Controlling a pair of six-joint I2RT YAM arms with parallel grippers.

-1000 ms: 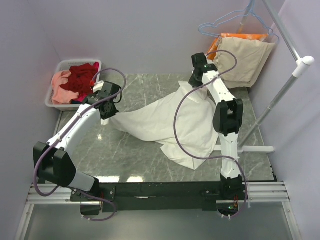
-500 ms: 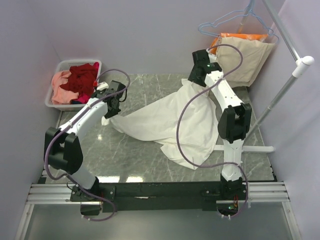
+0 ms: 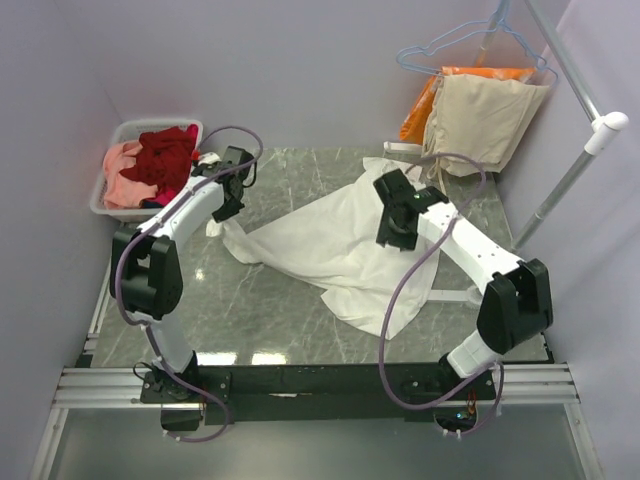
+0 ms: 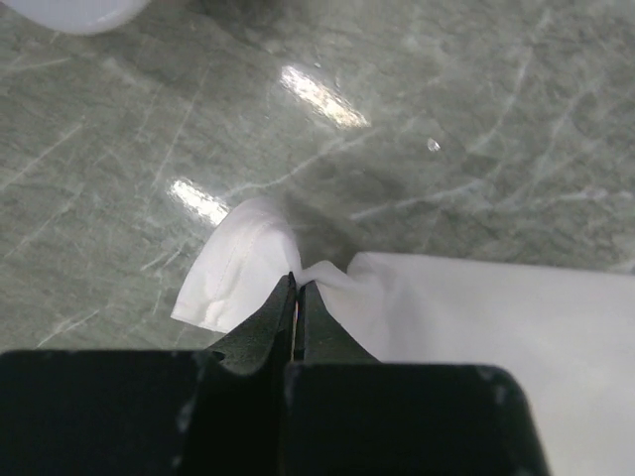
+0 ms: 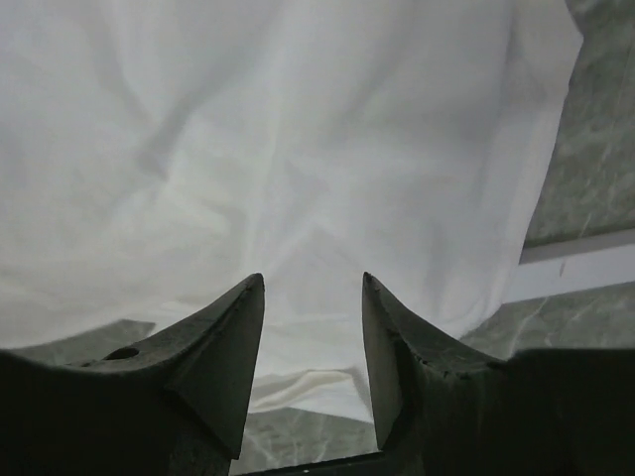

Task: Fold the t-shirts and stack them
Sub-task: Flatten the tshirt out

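A white t-shirt (image 3: 330, 245) lies crumpled across the middle of the marble table. My left gripper (image 3: 226, 208) is at its far left corner. In the left wrist view the jaws (image 4: 297, 285) are shut on a pinch of the white t-shirt (image 4: 476, 317), beside a hemmed flap (image 4: 233, 278). My right gripper (image 3: 392, 236) hovers over the shirt's right half. In the right wrist view it (image 5: 313, 283) stands open with nothing between its fingers, only the white t-shirt (image 5: 298, 149) below. A dark red t-shirt (image 3: 165, 155) and a salmon pink t-shirt (image 3: 122, 175) lie in a basket.
The white basket (image 3: 100, 205) stands at the back left corner. At the back right a beige cloth (image 3: 480, 120) and an orange cloth (image 3: 420, 105) hang from a hanger on a white rack pole (image 3: 570, 180). The rack's white foot bar (image 5: 575, 266) lies beside the shirt.
My right gripper has opened, let go of the shirt's far right corner and swung nearer, over the shirt's middle. The left gripper has carried its corner a little farther back.
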